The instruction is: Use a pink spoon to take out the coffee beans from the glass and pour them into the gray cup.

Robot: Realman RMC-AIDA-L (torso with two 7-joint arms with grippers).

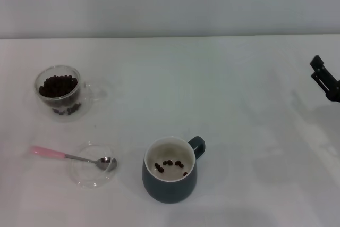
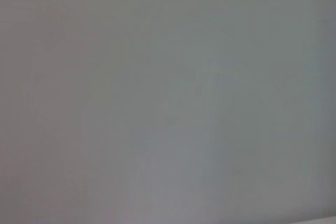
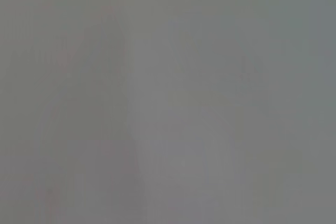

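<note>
In the head view the glass [image 1: 59, 91] stands at the left of the white table, holding a heap of coffee beans [image 1: 58, 85]. The pink spoon [image 1: 71, 157] lies near the front left, its silver bowl resting in a shallow clear dish [image 1: 93, 172] and its pink handle pointing left. The gray cup [image 1: 170, 169] stands front centre with a few beans on its cream bottom. My right gripper [image 1: 324, 78] shows only as a dark tip at the right edge, far from all of these. My left gripper is out of view. Both wrist views show only plain grey.
The white table [image 1: 212, 94] runs back to a pale wall. Wide bare surface lies between the gray cup and the right gripper.
</note>
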